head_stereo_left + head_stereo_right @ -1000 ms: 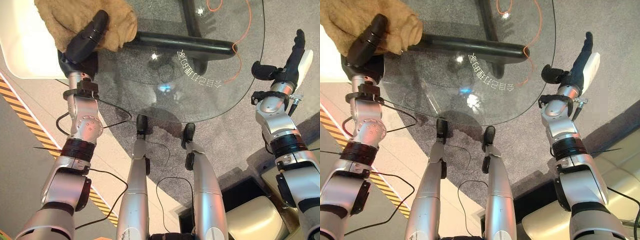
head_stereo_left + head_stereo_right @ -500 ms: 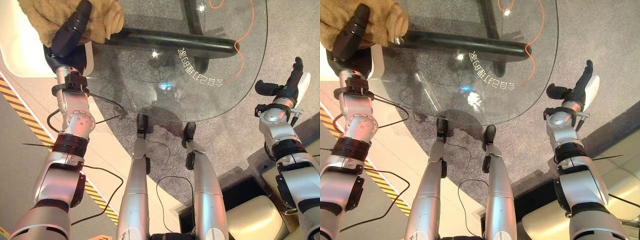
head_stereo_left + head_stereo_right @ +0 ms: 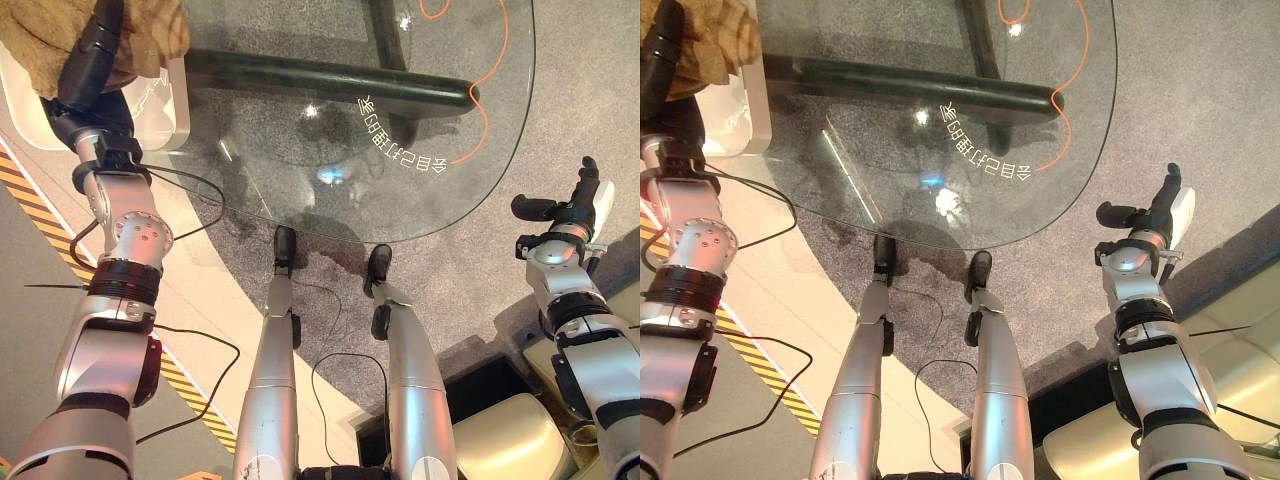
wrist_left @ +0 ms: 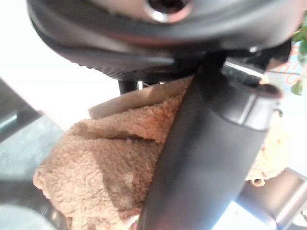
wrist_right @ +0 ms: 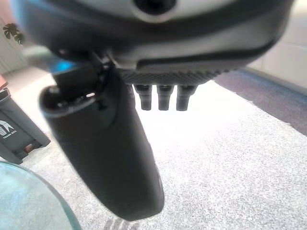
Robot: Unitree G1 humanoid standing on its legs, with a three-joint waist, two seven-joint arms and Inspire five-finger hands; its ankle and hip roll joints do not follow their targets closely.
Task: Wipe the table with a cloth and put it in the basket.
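Observation:
My left hand (image 3: pixel 85 65) is at the far left, fingers and thumb curled round a tan fluffy cloth (image 3: pixel 150 30). It holds the cloth over a white basket (image 3: pixel 168 110) that stands beside the left edge of the round glass table (image 3: pixel 400 120). Close up in the left wrist view, the cloth (image 4: pixel 96 163) bunches behind the dark thumb (image 4: pixel 206 158). My right hand (image 3: pixel 582 195) is off the table's right side above the grey carpet, fingers straight and holding nothing; the right wrist view shows its thumb (image 5: pixel 110 143).
A black bar of the table's base (image 3: pixel 330 85) shows through the glass, with an orange cable (image 3: pixel 490 70) curling near it. Yellow-and-black floor tape (image 3: pixel 20 185) runs along the left. A beige seat (image 3: pixel 500 440) is at the lower right.
My left hand has carried the cloth leftwards off the glass to above the white basket. My right hand has dropped lower and further from the table's edge.

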